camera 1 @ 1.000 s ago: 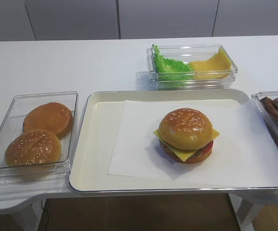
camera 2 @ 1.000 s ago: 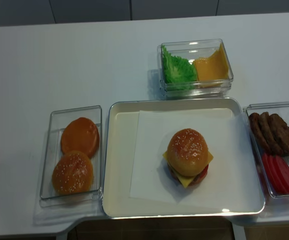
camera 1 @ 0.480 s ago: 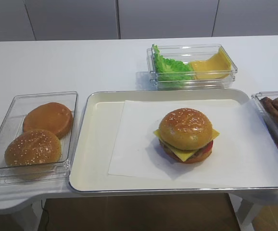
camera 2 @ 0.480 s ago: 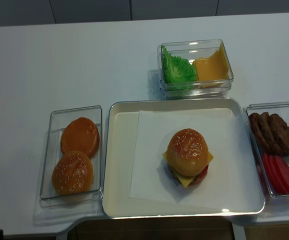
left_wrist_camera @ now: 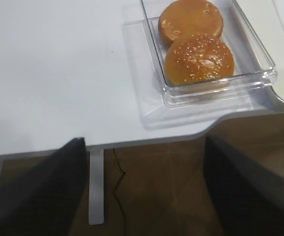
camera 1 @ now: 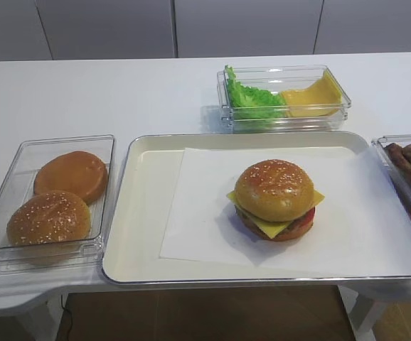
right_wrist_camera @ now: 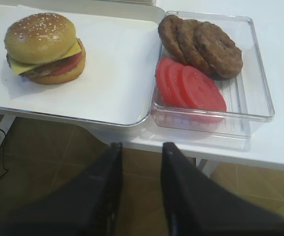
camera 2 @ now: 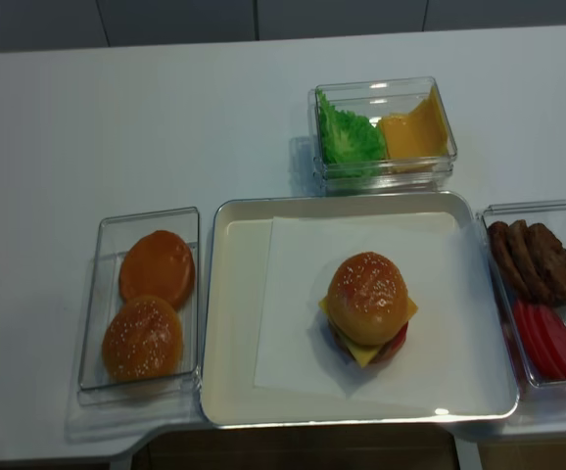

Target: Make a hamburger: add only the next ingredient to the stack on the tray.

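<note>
Seeded golden bun top (camera 1: pixel 274 188) crowns the stack (camera 1: pixel 276 226)

No text, label, brand, number or sign can be read in any view.

The left gripper (left_wrist_camera: pixel 144 189) hung with its fingers (left_wrist_camera: pixel 39 196) spread wide, holding nothing; the right gripper (right_wrist_camera: pixel 141 191) sat half open, also unladen.
</note>
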### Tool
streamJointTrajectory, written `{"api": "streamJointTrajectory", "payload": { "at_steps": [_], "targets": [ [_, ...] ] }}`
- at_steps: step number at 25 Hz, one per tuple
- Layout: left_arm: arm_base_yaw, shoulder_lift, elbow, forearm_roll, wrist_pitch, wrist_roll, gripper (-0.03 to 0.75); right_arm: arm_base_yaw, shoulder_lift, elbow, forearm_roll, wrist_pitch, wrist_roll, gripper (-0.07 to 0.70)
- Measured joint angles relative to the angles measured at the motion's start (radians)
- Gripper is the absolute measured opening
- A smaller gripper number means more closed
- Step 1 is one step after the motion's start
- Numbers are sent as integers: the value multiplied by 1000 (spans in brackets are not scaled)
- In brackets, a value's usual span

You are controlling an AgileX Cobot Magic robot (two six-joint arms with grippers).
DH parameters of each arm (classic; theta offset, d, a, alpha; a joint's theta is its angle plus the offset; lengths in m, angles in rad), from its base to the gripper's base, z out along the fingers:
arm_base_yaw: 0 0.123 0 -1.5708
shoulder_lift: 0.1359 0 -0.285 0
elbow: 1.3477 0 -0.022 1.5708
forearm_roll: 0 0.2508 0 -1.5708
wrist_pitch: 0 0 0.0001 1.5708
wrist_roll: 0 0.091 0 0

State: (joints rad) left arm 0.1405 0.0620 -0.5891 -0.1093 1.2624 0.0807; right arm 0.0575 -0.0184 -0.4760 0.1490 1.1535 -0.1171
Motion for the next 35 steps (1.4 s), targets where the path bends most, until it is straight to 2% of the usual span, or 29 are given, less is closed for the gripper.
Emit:
{"api": "streamJointTrajectory", "payload": {
  "at_steps": [5, 10, 15, 19, 35],
  "targets": [
    [0, -21, 57, 10, 0, -55, 544, 0, 0, 0, 0, 0, 0, 208],
    [0, -21, 63, 52, -10, -73, 544, 0, 0, 0, 0, 0, 0, 208],
    [0, -21, 93, 58, -57, -75, 544, 0, 0, 0, 0, 0, 2, 208],
    [0, -21, 97, 58, -70, -75, 543, 0, 0, 0, 0, 0, 2, 208],
    [-19, -25, 97, 56, -75, -75, 543, 0, 0, 0, 0, 0, 4, 208]
  ]
}}
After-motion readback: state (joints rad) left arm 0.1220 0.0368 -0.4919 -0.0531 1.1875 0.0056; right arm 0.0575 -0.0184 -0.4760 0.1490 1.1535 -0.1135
